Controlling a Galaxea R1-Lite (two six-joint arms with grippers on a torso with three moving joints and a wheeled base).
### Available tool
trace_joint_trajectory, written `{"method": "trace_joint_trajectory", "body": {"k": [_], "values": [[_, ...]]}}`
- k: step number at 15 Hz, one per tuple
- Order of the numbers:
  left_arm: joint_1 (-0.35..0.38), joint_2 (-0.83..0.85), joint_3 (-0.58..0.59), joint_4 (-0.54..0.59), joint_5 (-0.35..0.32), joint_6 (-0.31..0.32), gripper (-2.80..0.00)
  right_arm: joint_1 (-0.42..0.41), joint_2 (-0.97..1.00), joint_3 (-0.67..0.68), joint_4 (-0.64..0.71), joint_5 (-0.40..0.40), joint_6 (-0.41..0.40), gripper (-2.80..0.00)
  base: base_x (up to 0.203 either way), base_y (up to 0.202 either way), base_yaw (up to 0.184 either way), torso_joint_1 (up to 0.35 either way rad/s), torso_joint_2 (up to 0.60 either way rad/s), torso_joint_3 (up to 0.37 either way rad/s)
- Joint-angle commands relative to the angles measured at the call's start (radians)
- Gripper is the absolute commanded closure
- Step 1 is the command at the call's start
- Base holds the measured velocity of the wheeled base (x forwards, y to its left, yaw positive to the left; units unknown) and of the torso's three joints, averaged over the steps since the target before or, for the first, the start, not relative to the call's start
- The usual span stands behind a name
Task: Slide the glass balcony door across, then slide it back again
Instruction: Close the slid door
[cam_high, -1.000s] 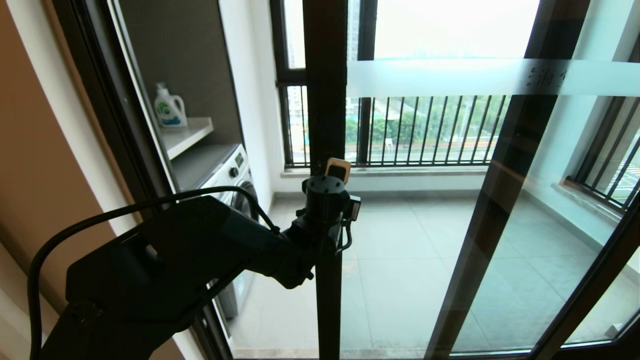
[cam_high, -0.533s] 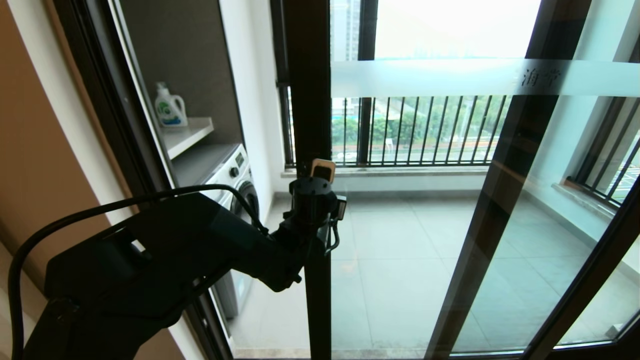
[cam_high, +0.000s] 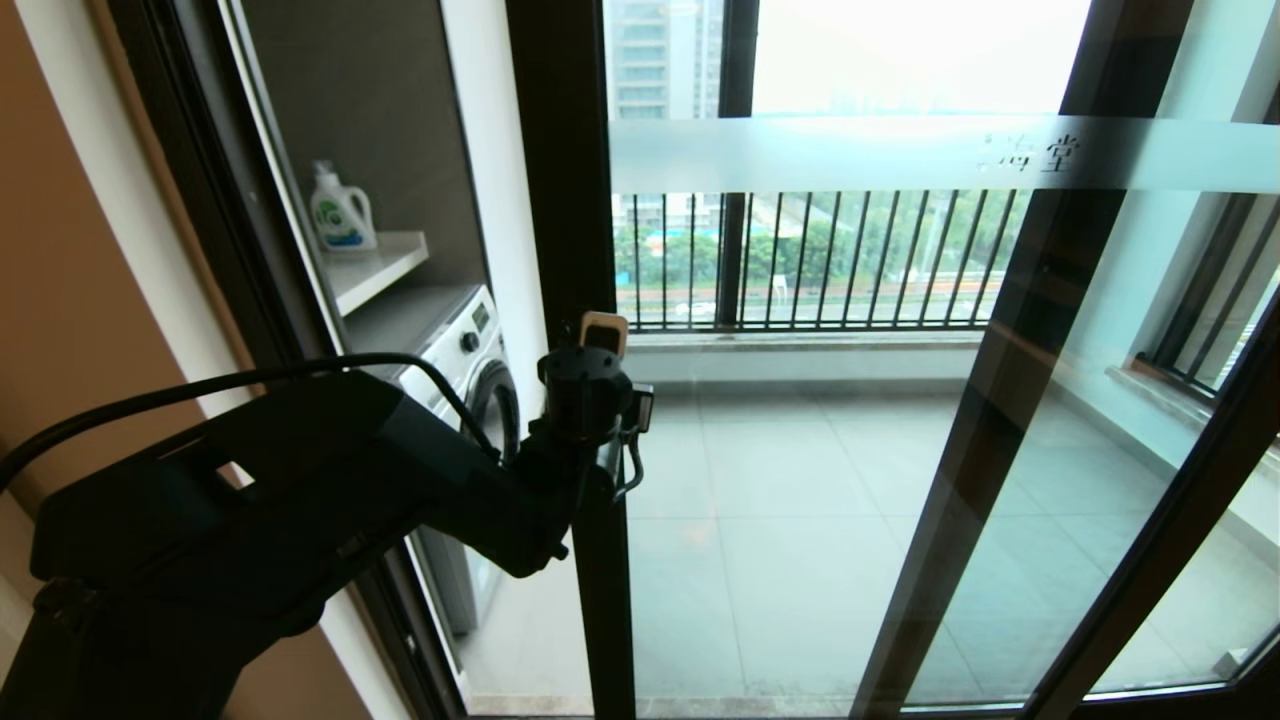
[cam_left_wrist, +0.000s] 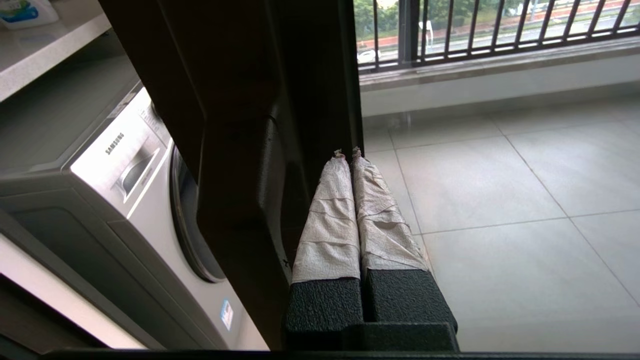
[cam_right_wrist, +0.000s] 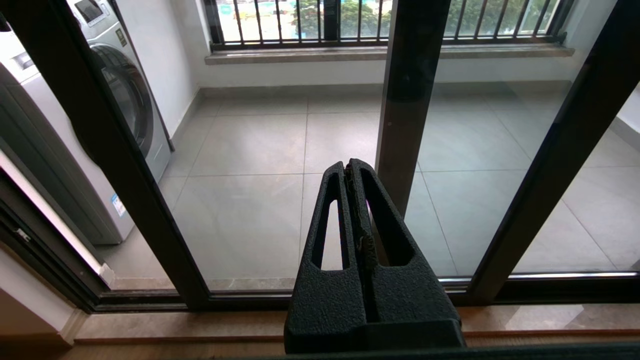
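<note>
Change: the glass balcony door (cam_high: 800, 400) and the left gripper (cam_left_wrist: 348, 152) have shifted further toward the washing machine (cam_high: 460, 345) than a second ago.
Door: its dark leading edge stands just right of the washing machine, a narrow gap left.
Left gripper: wrapped fingers pressed together, beside the door's handle (cam_left_wrist: 240, 200).
Right gripper (cam_right_wrist: 350, 167): jaws closed on nothing, back from the glass.

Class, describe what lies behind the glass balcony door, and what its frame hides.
Behind the glass balcony door: tiled floor and black window railing. Its frame hides part of the washing machine.
</note>
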Motion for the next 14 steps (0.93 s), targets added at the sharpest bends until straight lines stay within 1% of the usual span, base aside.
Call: {"method": "trace_joint_trajectory", "body": {"k": [1,4,7,14], "values": [[0.013,-0.063,0.056,-0.008,-0.007,-0.008,0.00,0.000,0.000,0.000,0.000,0.000,0.000,0.00,0.000,0.000,0.000,0.000,0.00,0.000],[0.047,-0.112,0.128,-0.008,-0.016,-0.033,0.00,0.000,0.000,0.000,0.000,0.000,0.000,0.00,0.000,0.000,0.000,0.000,0.00,0.000],[0.078,-0.144,0.179,-0.009,-0.042,-0.041,0.00,0.000,0.000,0.000,0.000,0.000,0.000,0.00,0.000,0.000,0.000,0.000,0.00,0.000],[0.177,-0.126,0.185,-0.009,-0.066,-0.043,0.00,0.000,0.000,0.000,0.000,0.000,0.000,0.00,0.000,0.000,0.000,0.000,0.00,0.000]]}}
